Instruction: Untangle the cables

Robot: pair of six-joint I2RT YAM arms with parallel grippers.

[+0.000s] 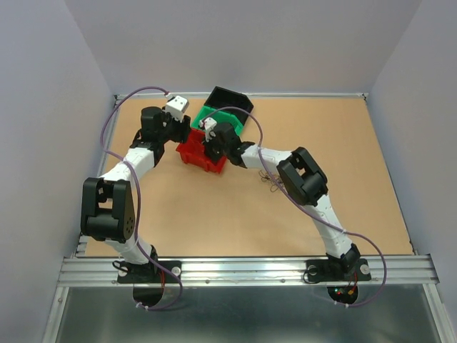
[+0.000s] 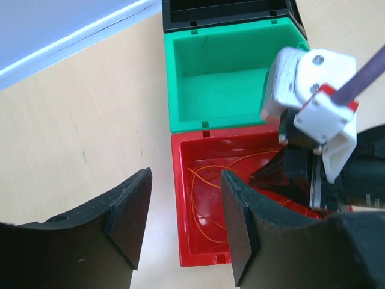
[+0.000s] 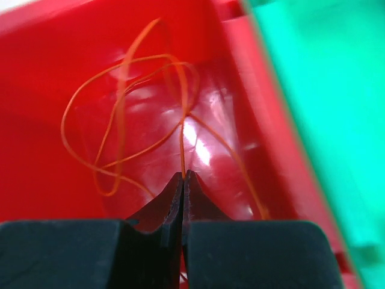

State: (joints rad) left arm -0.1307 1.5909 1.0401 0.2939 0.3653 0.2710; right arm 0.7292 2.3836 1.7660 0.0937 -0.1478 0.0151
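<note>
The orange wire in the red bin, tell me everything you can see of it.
The orange wire is hair-thin and flexible, lying in loose overlapping loops inside the red bin. One strand runs straight into the right gripper, whose jaws are shut on it. The loops spread over the bin's shiny floor; its ends cannot be made out.

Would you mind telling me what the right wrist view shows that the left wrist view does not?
Only the right wrist: the right gripper shut on a strand of the orange cable. Only the left wrist: the left gripper open, and the black bin. Both: the red bin holding the cable, beside the green bin.
</note>
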